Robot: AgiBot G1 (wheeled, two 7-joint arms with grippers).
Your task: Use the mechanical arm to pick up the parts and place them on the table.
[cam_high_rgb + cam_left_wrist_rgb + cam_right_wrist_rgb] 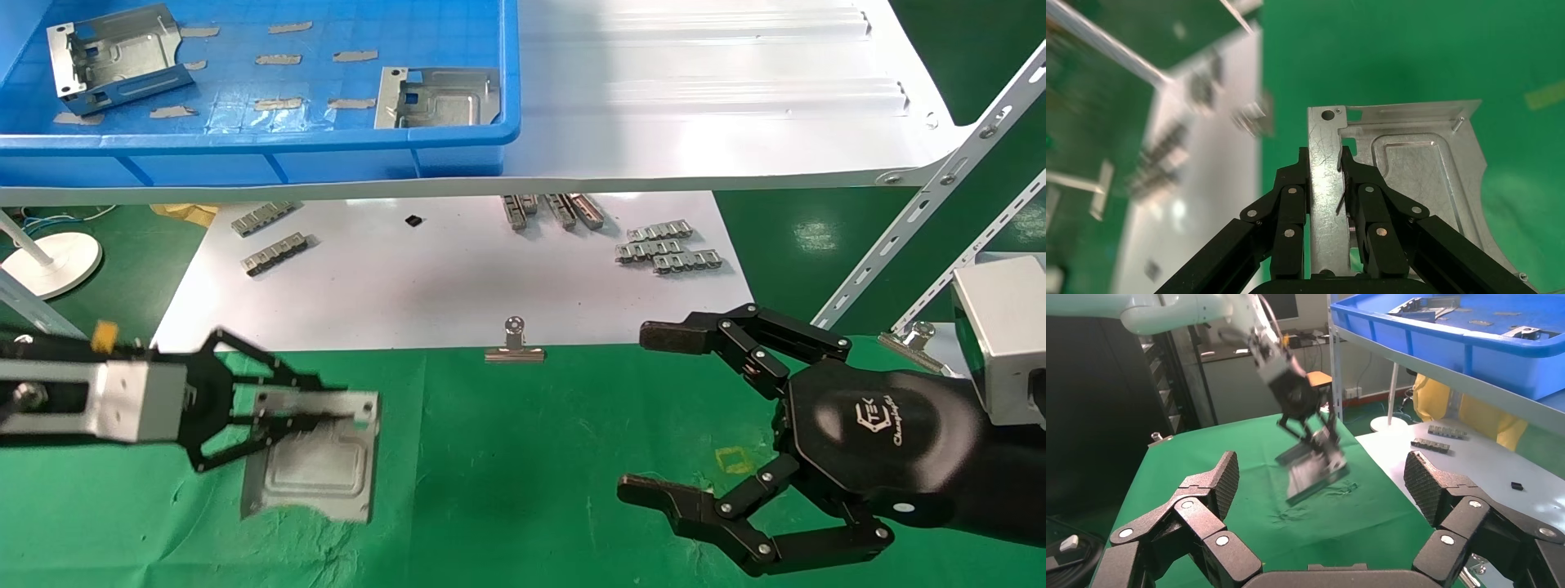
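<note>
Head view: left gripper (327, 412), black linkage fingers on a silver boxy wrist, clamped on the folded edge of a silvery stamped sheet-metal plate (315, 465), which hangs tilted below the jaws over the wrinkled green cloth table (507, 474). Right gripper (645, 412), black hand with hexagonal palm and white logo, spread wide and empty, well apart from the plate. Two more stamped plates (441, 98) lying in the blue plastic bin (270, 143), far beyond both jaws.

Left wrist view: jaws narrow, pinching the upright flange of the plate (1413, 177) between both pads (1302, 177).

Right wrist view: wide-open fingers (1217, 484), held plate (1312, 474) ahead of them, seemingly just above the cloth.

Likely stiff, light, slick-surfaced and sharp-edged; best taken by the folded flange.
</note>
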